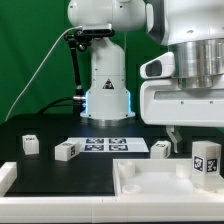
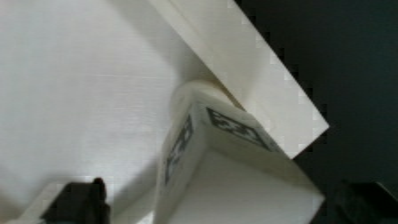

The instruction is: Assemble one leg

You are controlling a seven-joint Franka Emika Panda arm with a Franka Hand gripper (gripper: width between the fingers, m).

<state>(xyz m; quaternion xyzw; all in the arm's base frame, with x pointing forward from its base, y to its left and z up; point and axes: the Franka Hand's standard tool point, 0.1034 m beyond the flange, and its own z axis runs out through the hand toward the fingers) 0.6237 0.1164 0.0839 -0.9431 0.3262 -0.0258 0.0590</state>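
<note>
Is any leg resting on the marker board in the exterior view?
No: the marker board carries only tags, with a leg off one end and another leg off the other.

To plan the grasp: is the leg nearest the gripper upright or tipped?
Upright. In the exterior view the leg shows vertical side edges, and its tag sits square, not slanted.

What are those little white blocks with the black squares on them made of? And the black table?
The legs look like hard white plastic with a matte finish: smooth flat faces, crisp edges, no grain. Their black-and-white tags look printed, maybe stickers; too small to tell. The table looks covered in something dull black, perhaps cloth or a mat, since nothing shines.
</note>
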